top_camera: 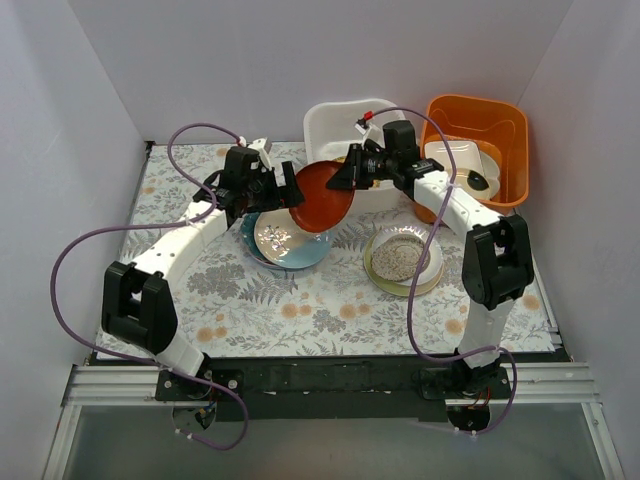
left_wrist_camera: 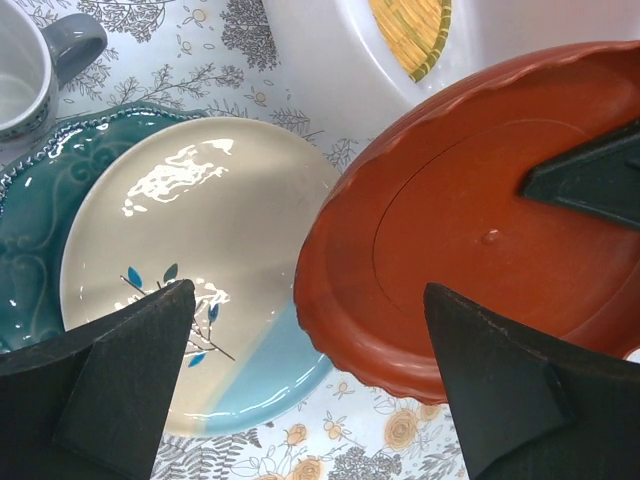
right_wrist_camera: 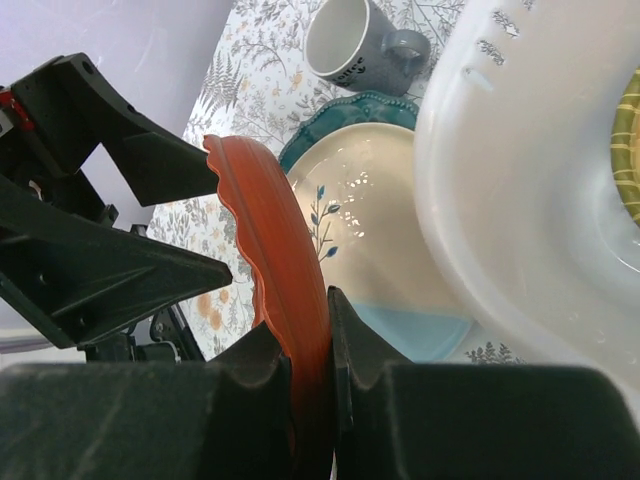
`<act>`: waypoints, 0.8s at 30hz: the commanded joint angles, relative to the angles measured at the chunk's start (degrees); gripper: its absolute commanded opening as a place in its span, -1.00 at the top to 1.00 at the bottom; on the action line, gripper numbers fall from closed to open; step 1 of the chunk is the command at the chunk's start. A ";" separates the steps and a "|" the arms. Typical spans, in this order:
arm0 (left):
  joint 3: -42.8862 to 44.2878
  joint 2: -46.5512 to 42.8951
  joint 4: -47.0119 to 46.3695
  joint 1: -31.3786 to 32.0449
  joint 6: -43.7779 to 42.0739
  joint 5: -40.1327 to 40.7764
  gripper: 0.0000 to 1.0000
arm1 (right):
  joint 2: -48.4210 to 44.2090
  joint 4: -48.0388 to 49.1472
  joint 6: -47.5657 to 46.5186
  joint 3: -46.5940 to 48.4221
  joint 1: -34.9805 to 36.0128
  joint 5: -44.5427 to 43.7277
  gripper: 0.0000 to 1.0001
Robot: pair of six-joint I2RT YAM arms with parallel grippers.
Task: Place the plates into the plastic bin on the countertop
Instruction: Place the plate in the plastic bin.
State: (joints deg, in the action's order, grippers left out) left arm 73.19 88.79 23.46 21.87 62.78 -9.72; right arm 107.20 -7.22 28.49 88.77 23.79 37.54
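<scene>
**Red plate pinched on edge in front of the bin**

The left arm reaches from the near-left corner toward the back middle of the counter (top_camera: 300,310). The left hand (top_camera: 288,192) is spread as wide as it goes and holds nothing, with both fingers on the same side of the red plate (left_wrist_camera: 470,250). Whether a fingertip touches the rim cannot be told.

The right arm bends in from the right. The right hand (right_wrist_camera: 310,370) is clamped on that plate's scalloped rim, one finger on each face. The plate stands on edge and tilted, just in front of the white plastic bin (top_camera: 335,118). Its ringed face is turned toward the left hand, and the gripped rim is on the side nearest the bin.

Below it, a cream and light-blue plate (left_wrist_camera: 200,240) lies flat on a teal plate (left_wrist_camera: 40,230), with a grey mug (left_wrist_camera: 40,70) beside them.

Inside the bin, toward the front, lies a yellow woven plate (left_wrist_camera: 410,35). The orange tub (top_camera: 475,108) in the back-right corner holds a squarish white dish (top_camera: 452,158).

Right of the middle, a speckled beige plate (top_camera: 400,258) sits on a cream-green plate (top_camera: 432,283).
</scene>
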 commanded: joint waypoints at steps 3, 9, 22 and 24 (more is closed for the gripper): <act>3.27 0.59 -1.49 -0.51 -2.14 0.66 -0.96 | 2.40 -2.26 -1.24 6.50 -2.43 -0.27 0.97; 4.24 0.94 -2.63 -2.87 -2.23 -1.43 -0.96 | 4.95 -5.17 -1.95 12.46 -4.19 -1.15 0.97; 2.40 2.52 -5.26 -9.73 -1.44 -11.62 -0.96 | 10.75 -9.48 -0.98 24.95 -7.62 -2.38 0.97; 1.87 2.61 -5.53 -10.18 -1.09 -12.26 -0.96 | 11.28 -9.12 -0.37 25.57 -7.97 -2.47 0.97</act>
State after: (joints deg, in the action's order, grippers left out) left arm 75.44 91.70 20.29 12.86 61.34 -17.26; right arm 117.75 -16.58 27.66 110.85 16.47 35.59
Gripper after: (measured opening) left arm 0.981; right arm 0.178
